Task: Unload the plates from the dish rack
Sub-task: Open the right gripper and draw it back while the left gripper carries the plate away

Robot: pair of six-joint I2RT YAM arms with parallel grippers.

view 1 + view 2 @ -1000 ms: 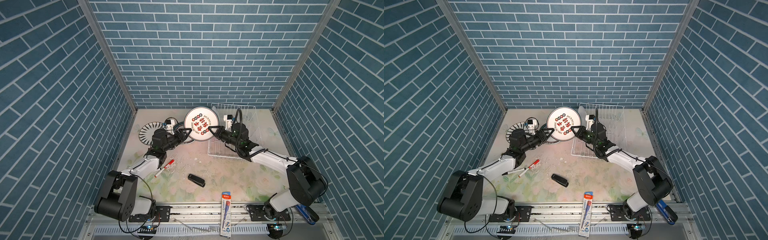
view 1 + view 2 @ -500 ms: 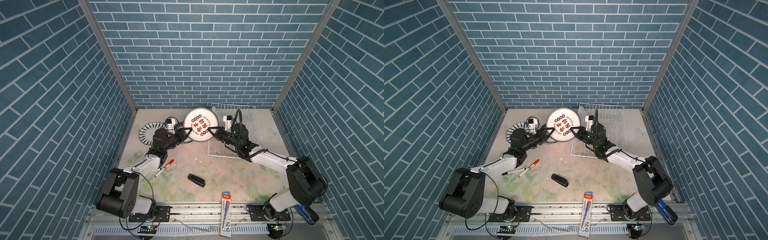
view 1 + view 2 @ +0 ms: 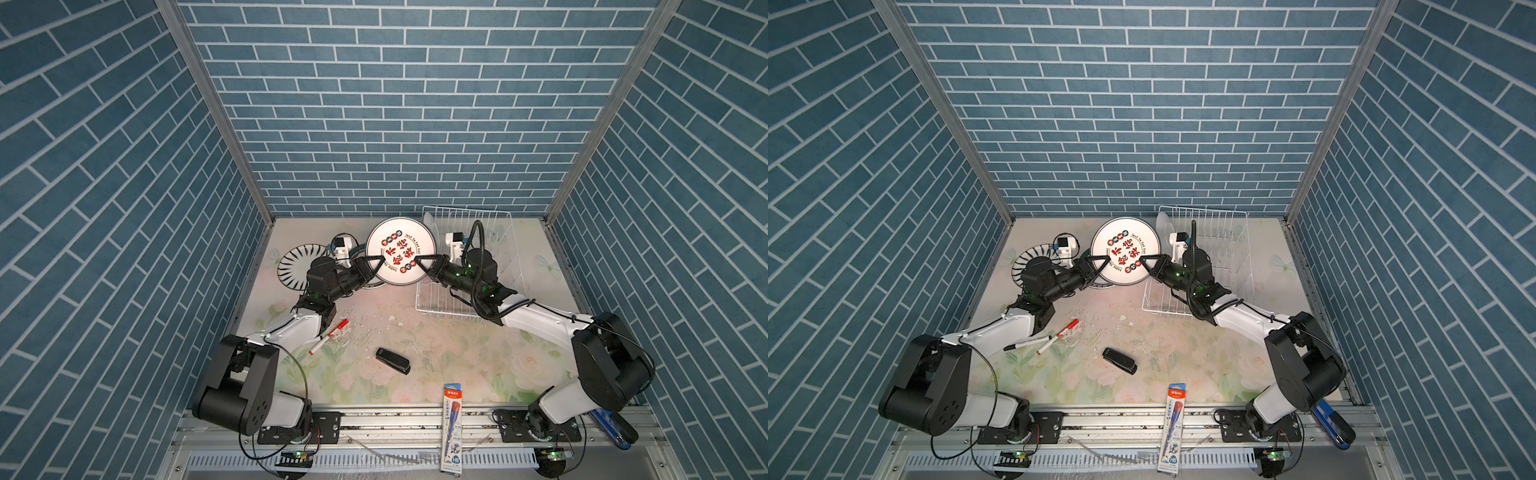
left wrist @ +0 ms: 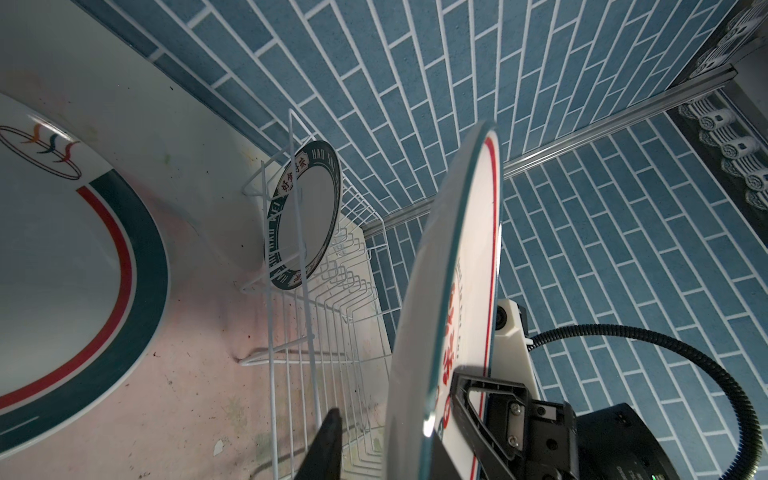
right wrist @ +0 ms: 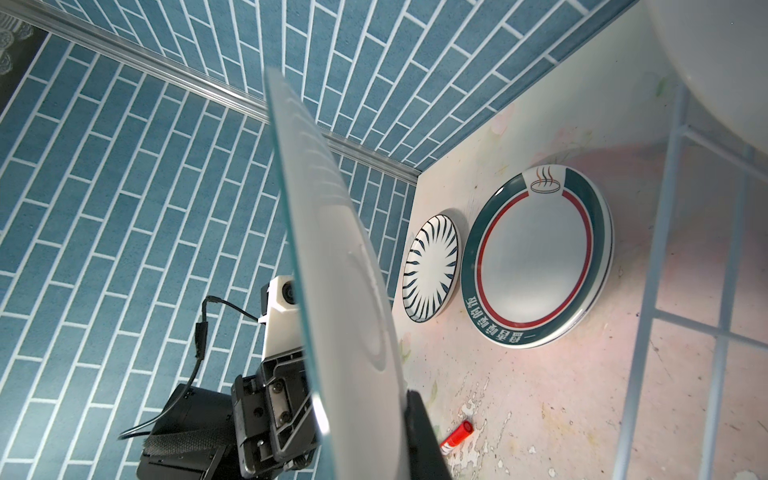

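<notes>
- Plates, in both top views: you are holding the lettered plate [image 3: 401, 251] upright at centre frame, just left of the dish rack [image 3: 469, 220]. Your right gripper [image 3: 417, 262] is clamping its right rim, and your left gripper [image 3: 376, 264] is straddling its left rim.
- In a top view, the striped plate [image 3: 1019, 266] is lying flat on the tabletop [image 3: 1183, 353] at left. The racked plate [image 3: 1163, 226] is standing, white back showing, in the rack's upper-left corner.
- Left wrist view: the lettered plate [image 4: 469, 249] is showing edge-on, right of centre. One of your left fingers [image 4: 328, 440] is standing off its back with rack wires showing in the gap, so those jaws are standing open around the rim. The racked plate [image 4: 307, 216] is leaning in the dish rack [image 4: 332, 291] at centre, and the red-ringed plate [image 4: 62, 228] is lying flat at left.
- Right wrist view: your right fingers [image 5: 422, 440] are pressing against the lettered plate's white back [image 5: 345, 291]. The striped plate [image 5: 432, 266] and red-ringed plate [image 5: 536, 257] are lying side by side, right of centre.
</notes>
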